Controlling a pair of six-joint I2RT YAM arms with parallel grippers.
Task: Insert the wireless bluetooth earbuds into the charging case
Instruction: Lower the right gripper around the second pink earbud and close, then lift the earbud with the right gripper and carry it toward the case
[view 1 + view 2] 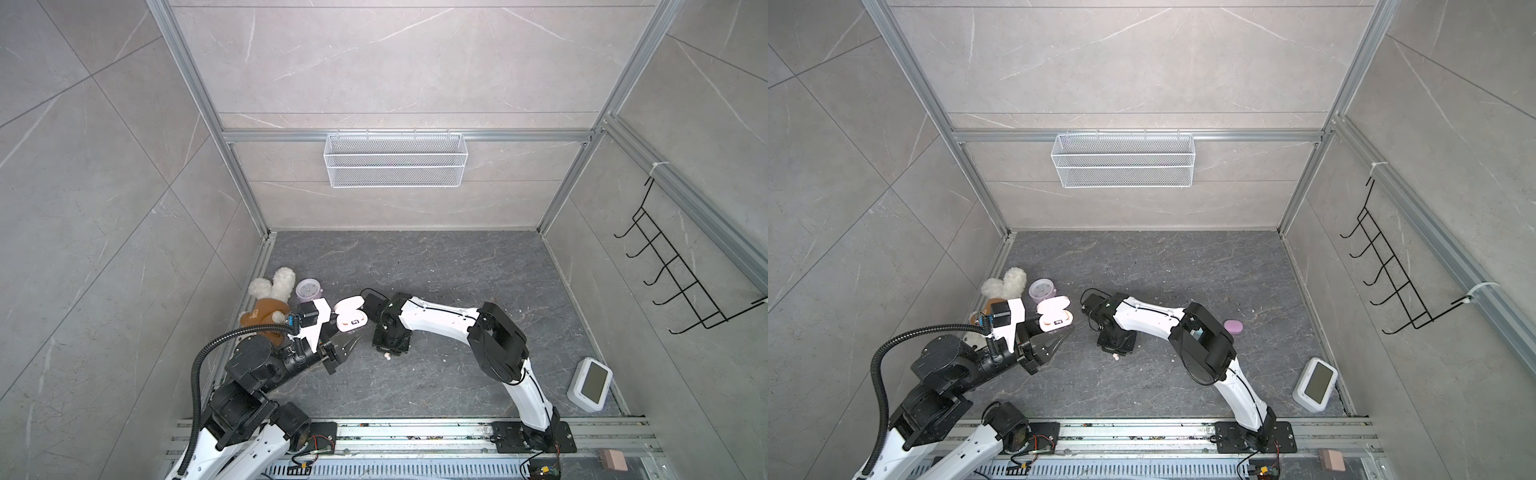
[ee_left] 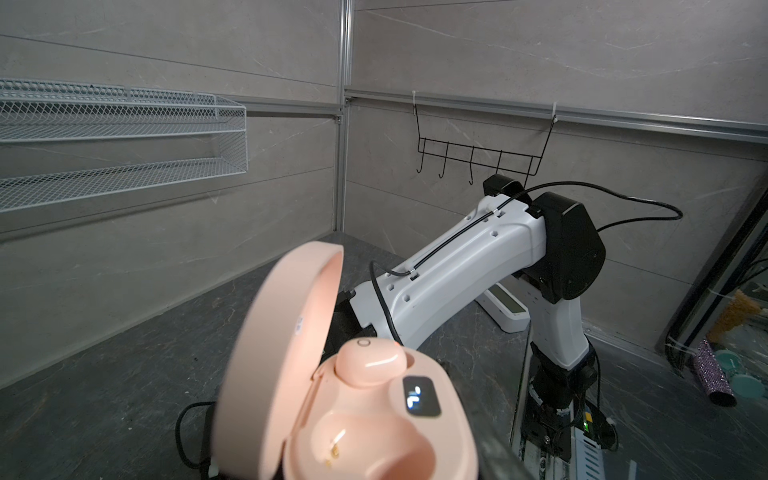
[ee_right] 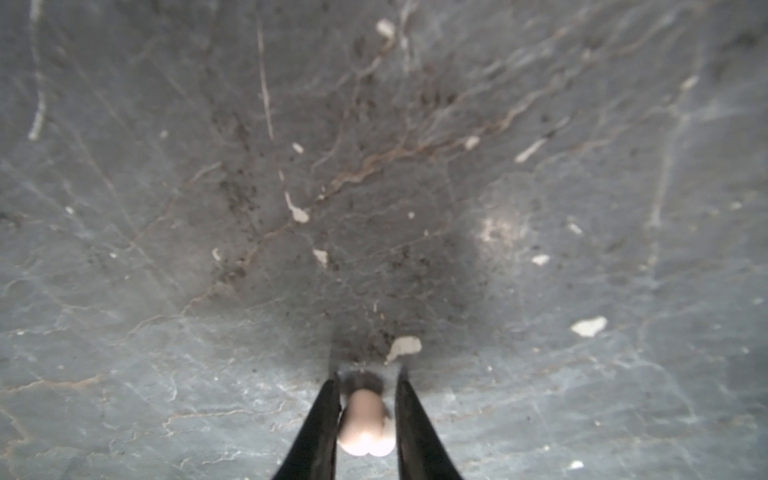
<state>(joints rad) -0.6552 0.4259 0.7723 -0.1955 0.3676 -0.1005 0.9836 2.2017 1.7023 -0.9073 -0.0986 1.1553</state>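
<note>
The peach-pink charging case hangs above the floor with its lid open, my left gripper shut on its base. In the left wrist view one peach-pink earbud sits in the case. The socket beside it is empty. My right gripper points straight down at the floor. Its two black fingers are closing around a second peach-pink earbud lying there. In both top views this earbud shows just below the right wrist.
A plush toy and a lilac alarm clock stand behind the left arm. A lilac oval case lies by the right elbow, a white display unit at front right. A mesh basket and hook rack hang on the walls.
</note>
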